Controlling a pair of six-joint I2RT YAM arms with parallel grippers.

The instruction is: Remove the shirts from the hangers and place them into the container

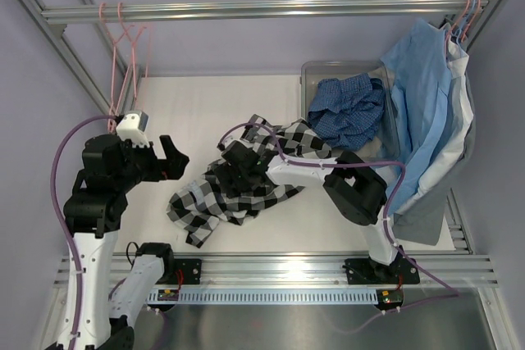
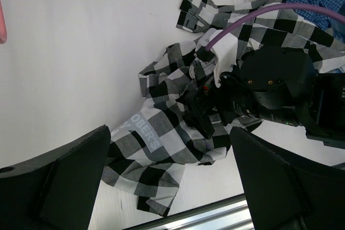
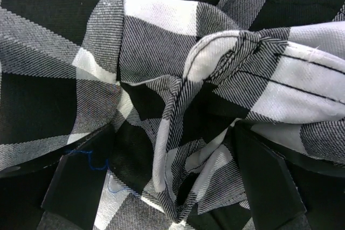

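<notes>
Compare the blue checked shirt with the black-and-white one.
The blue shirt has a fine check; the black-and-white shirt a bold one. The blue shirt lies in the container; the black-and-white shirt lies on the table, under the open right pincer. Both are crumpled.

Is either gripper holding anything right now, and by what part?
Nothing is held. The left gripper is open and empty; the right gripper stands open astride a fold of the black-and-white shirt.
</notes>
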